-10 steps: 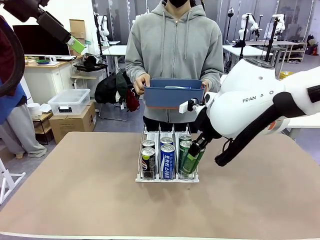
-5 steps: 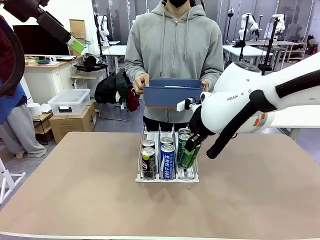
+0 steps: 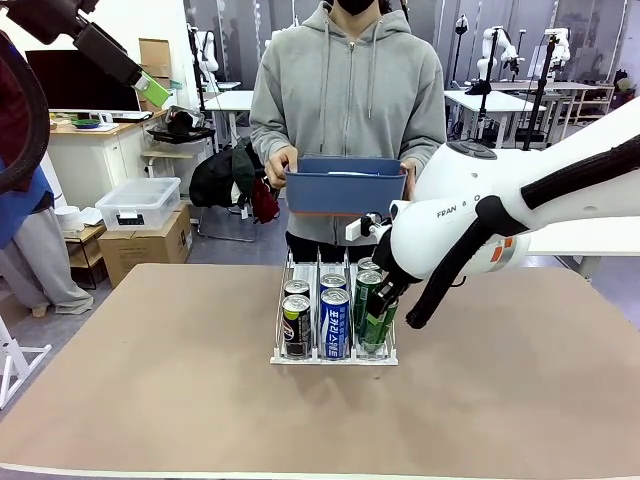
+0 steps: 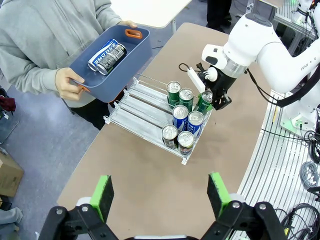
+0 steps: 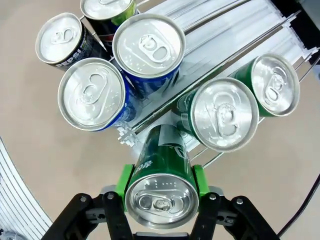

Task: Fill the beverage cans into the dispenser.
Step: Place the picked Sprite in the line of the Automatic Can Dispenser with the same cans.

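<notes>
Right now the right tool (image 5: 161, 182) is clamped on a tilted green can (image 5: 162, 150) over the front of the dispenser's (image 3: 335, 357) right lane, just beside two standing green cans (image 5: 224, 114). Let go while tilted, it could catch the lip or topple its neighbour. The left tool (image 4: 160, 192) hangs wide open and empty, high above the table (image 4: 150, 170).

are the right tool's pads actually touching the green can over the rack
Touching. The right wrist view shows the right tool with its green pads pressed against both sides of the green can, with no gap on either side.
</notes>
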You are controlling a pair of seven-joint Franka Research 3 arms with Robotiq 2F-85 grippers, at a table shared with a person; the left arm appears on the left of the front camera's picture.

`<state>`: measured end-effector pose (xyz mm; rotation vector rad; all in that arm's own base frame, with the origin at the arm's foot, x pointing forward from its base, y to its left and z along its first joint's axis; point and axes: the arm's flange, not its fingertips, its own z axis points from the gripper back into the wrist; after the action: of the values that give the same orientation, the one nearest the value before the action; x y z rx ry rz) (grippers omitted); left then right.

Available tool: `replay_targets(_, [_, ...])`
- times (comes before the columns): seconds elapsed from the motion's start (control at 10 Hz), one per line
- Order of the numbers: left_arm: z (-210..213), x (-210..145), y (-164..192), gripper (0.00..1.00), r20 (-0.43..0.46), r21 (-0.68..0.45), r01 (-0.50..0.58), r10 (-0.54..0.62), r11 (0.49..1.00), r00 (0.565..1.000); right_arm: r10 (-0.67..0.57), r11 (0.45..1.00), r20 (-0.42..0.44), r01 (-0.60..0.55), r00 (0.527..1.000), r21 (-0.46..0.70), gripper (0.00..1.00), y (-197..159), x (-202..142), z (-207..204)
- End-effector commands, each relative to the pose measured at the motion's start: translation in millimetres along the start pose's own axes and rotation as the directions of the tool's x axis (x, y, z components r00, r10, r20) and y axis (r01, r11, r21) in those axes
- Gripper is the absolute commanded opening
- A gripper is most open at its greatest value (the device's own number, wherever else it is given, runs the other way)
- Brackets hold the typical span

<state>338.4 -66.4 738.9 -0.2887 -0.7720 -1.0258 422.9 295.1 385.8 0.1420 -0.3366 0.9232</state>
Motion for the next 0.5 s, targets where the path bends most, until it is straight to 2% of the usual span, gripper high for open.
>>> replay_targets(0.0, [0,-2,0,1.00,-0.001,-0.008,-0.002,0.002,1.000,1.000,0.030,1.000,-0.003,-0.030,1.000,-0.007,0.58,-5,11,5])
replay_targets(0.1, [0,-2,0,1.00,-0.001,-0.008,-0.002,0.002,1.000,1.000,0.027,1.000,-0.012,-0.027,1.000,0.006,0.77,-5,11,5])
replay_targets(0.2, [0,-2,0,1.00,-0.001,-0.008,-0.002,0.002,1.000,1.000,0.026,1.000,-0.018,-0.026,0.999,0.007,0.78,-5,11,8])
replay_targets(0.3, [0,-2,0,1.00,-0.001,-0.008,-0.002,0.002,1.000,1.000,0.024,1.000,-0.018,-0.024,1.000,0.007,0.97,-4,10,11])
replay_targets(0.4, [0,-2,0,1.00,-0.001,-0.008,-0.002,0.002,1.000,1.000,0.020,1.000,-0.013,-0.020,1.000,0.004,0.82,-3,7,16])
